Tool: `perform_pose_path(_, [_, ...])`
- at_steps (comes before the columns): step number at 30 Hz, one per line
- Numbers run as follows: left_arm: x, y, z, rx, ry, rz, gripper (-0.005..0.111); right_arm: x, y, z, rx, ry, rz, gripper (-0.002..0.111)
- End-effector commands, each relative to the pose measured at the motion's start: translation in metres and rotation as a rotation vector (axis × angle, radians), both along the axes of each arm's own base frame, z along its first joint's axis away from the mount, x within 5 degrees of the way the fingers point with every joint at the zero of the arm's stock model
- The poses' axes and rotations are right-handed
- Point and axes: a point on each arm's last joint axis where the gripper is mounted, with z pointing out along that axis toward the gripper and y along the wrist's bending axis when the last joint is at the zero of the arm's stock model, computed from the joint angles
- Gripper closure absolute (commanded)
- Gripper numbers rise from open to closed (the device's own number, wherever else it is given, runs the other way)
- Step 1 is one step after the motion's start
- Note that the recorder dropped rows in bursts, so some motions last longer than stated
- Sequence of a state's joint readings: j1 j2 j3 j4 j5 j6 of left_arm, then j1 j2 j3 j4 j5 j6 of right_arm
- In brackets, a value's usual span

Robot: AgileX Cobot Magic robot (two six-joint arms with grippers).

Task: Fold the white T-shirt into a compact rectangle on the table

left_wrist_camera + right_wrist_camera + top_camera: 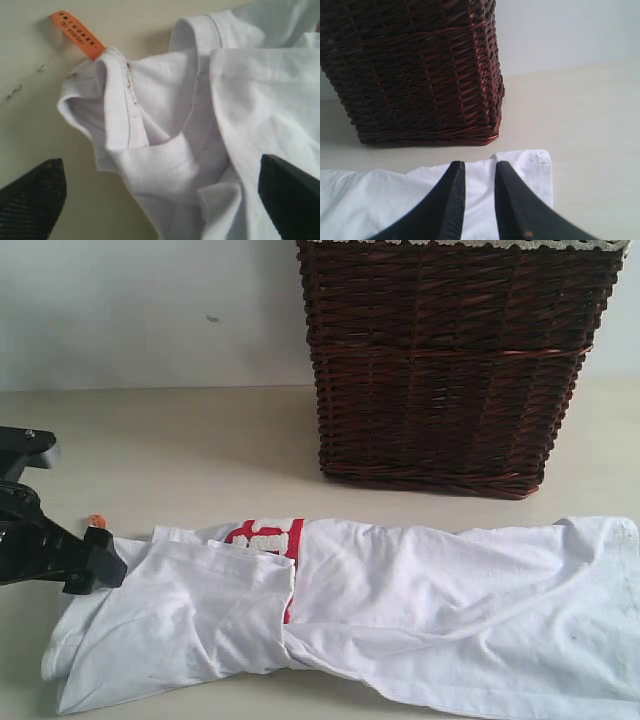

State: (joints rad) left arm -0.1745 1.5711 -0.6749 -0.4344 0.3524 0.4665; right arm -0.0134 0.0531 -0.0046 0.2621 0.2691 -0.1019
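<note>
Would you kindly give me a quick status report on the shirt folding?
Left gripper wide open at collar, empty. Right gripper narrowly open, empty. White T-shirt partly folded, rumpled. Wicker basket behind, not touching.

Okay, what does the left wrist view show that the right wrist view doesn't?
The left wrist view but not the right: the orange tag, the shirt's neckline, and the left end effector, wide open. The right wrist view but not the left: the dark wicker basket and the right end effector, its jaws narrowly parted. Both: the white T-shirt lying on the table.
</note>
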Motion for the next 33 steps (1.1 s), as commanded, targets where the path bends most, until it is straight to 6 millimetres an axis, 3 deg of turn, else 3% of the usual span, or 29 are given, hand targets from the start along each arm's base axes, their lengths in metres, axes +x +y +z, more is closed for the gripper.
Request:
perform_pose_path(1, [-0.001, 0.002, -0.006, 0.000, -0.011, 0.032, 0.002, 0.000, 0.000, -0.001, 0.000, -0.006, 0.001, 0.087])
perform_pose_path(15, [-0.001, 0.004, -0.024, -0.005, -0.005, 0.104, 0.002, 0.000, 0.000, -0.001, 0.000, -0.006, 0.001, 0.087])
perform_pose_path(27, [-0.005, -0.014, -0.043, 0.013, 0.059, 0.034, 0.002, 0.000, 0.000, -0.001, 0.000, -0.006, 0.001, 0.087])
perform_pose_path(33, [-0.004, -0.020, -0.043, 0.015, 0.035, 0.020, 0.002, 0.000, 0.000, -0.001, 0.000, -0.006, 0.001, 0.087])
